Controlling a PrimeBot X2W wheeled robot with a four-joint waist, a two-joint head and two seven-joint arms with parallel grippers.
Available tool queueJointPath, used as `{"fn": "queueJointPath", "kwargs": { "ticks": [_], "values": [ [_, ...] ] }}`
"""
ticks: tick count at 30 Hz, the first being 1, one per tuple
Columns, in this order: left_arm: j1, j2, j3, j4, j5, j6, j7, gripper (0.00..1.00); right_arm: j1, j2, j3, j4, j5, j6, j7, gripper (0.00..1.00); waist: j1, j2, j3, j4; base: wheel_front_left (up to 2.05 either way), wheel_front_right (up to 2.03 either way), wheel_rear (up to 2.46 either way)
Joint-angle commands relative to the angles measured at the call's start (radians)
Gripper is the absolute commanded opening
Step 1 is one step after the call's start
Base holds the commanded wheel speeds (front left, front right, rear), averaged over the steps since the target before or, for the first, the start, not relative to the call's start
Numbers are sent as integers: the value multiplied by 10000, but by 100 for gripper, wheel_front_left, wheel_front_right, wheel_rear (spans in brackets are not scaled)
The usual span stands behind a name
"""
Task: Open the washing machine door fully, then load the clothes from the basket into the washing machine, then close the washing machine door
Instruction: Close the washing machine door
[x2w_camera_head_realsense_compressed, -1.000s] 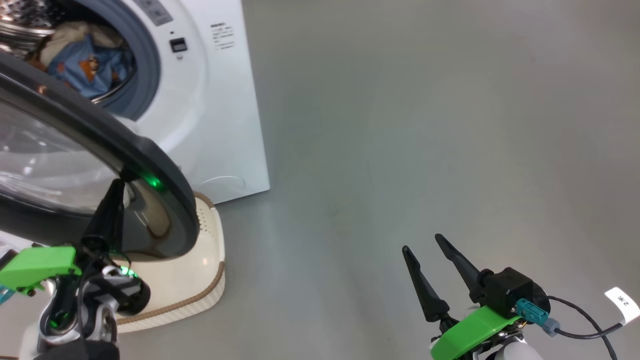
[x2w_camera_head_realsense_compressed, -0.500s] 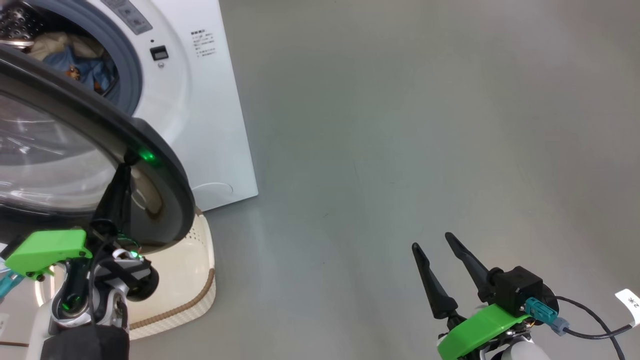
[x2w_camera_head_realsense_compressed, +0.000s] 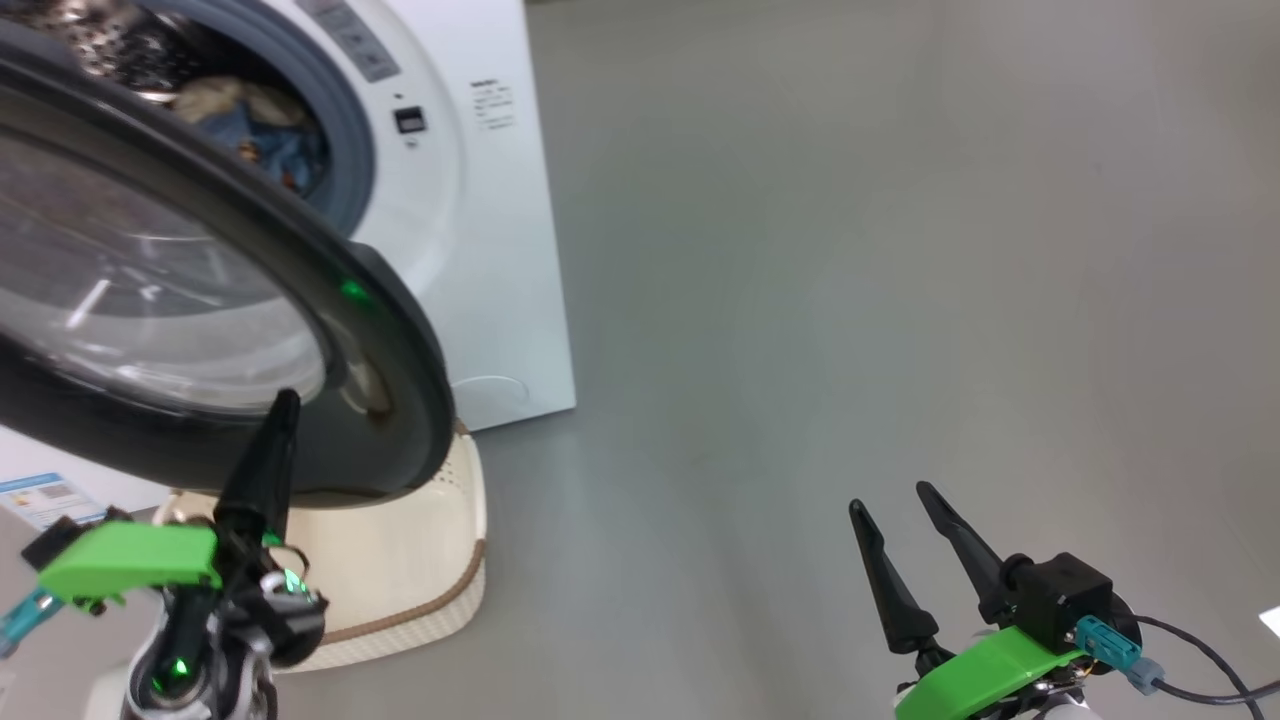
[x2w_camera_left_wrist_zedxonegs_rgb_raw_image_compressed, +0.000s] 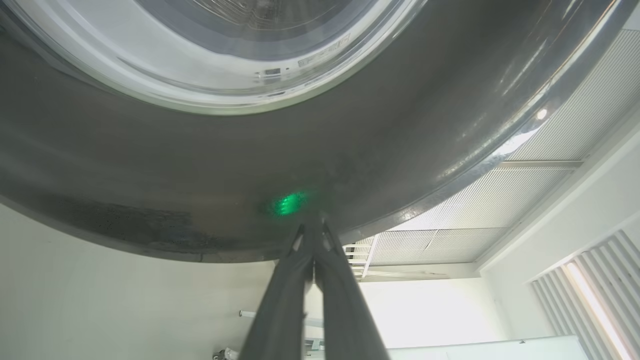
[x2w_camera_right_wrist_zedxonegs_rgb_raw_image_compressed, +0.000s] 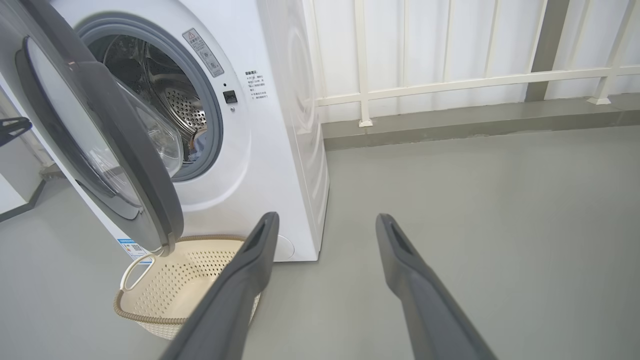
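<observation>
grey floor, white railing at the far wall. washer stands far left, front toward the robot. door is part open, swung out from the washer's left side, free edge hanging over the basket. glass bowl bulges from the door's inner face toward the drum. clothes lie in the drum, light blue and cream, low behind the grey gasket. basket sits on the floor just in front of the washer, under the door edge. it has a brown rim, a white handle on its left end and perforated walls. energy label is at the washer's lower left corner.

left gripper: fingers pressed together, nothing between them, pointing up at the door's dark ring near its lower rim. left wrist view has the tips in front of the ring, green glint just beside them. not in contact.

right gripper: jaws wide apart, nothing in them. it sits near right over bare floor, well apart from washer, door and basket. right wrist view looks between its fingers at the washer's right front corner.
</observation>
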Motion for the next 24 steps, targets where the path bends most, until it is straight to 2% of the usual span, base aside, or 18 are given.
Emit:
{"fn": "queueJointPath", "kwargs": {
  "ticks": [1, 4, 8, 14, 17, 20, 24],
  "values": [
    [175, 255, 205, -551, 403, -71, -67, 0, 8, 51, 162, -331, -81, 16, -120, 100, 0, 0, -352, 432, 0, 0, 0],
    [732, 358, 59, -997, 1196, -71, -452, 0, 90, 51, 106, -429, -80, 16, -120, 100, 0, 0, -505, 707, 0, 0, 0],
    [1388, 758, -482, -1423, 2670, -71, -1635, 0, 200, 51, 114, -483, -77, 16, -120, 100, 0, 0, -689, 1045, 0, 0, 0],
    [2156, 1676, -1729, -1836, 4501, -71, -4026, 0, 319, 51, 158, -497, -44, 16, -120, 100, 0, 0, -903, 1404, 0, 0, 0],
    [2426, 2151, -2260, -1799, 5297, -71, -4786, 0, 357, 51, 205, -495, -25, 16, -120, 100, 0, 0, -990, 1511, 0, 0, 0],
    [2608, 2343, -2239, -1757, 6148, -71, -4980, 0, 413, 51, 215, -507, -20, 16, -120, 100, 0, 0, -1063, 1599, 0, 0, 0],
    [2885, 2093, -1518, -2108, 8330, -71, -4995, 0, 480, 51, 183, -525, -24, 16, -120, 100, 0, 0, -1130, 1691, 0, 0, 0]
  ]
}}
